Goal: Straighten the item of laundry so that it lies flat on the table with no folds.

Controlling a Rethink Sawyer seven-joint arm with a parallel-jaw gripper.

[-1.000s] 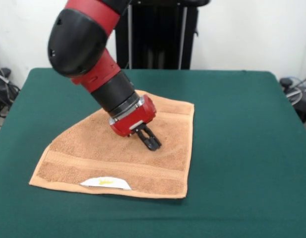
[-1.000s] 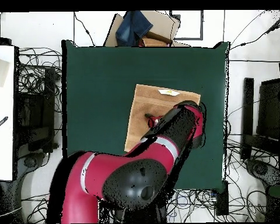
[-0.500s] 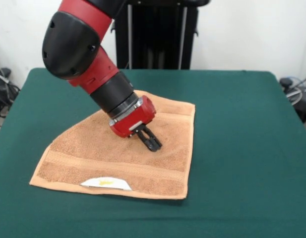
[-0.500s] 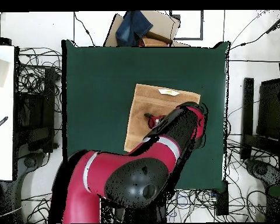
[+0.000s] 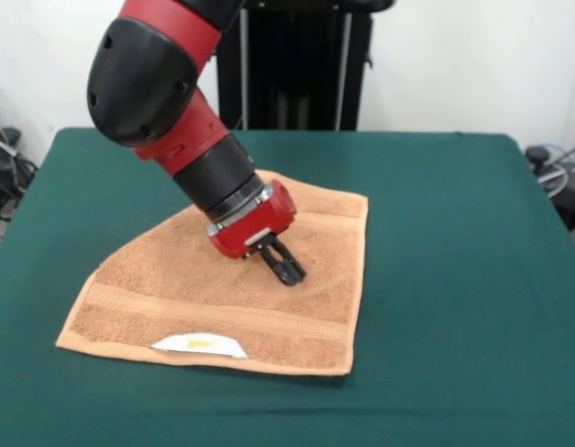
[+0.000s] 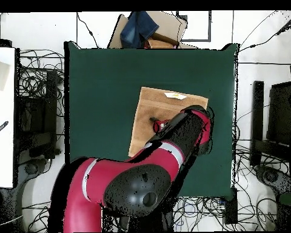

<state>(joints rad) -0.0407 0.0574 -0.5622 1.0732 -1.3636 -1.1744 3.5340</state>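
the towel (image 5: 233, 296) lies spread on the green counter (image 5: 455, 242), a little toward the picture's left of centre in the front view, and it is not a full rectangle: the far left part is cut off along a slanting edge, as though that corner is folded, so the outline reads as five-sided. its near hem runs roughly along the counter's near edge, dipping slightly to the right, and carries the white label (image 5: 199, 345) with a yellow mark, just inside the hem toward the left. a woven band crosses the cloth parallel to that hem. in the overhead view the towel (image 6: 149, 107) sits right of the counter's middle, its long axis running from the label end down toward the robot's base, tilted slightly from the counter's sides. the pincer (image 5: 287, 271) points down at a slant and presses into the cloth near the towel's middle, its dark tips drawn close together with no gap showing and a shallow dimple in the terry around them; whether any cloth is pinched between them cannot be told.
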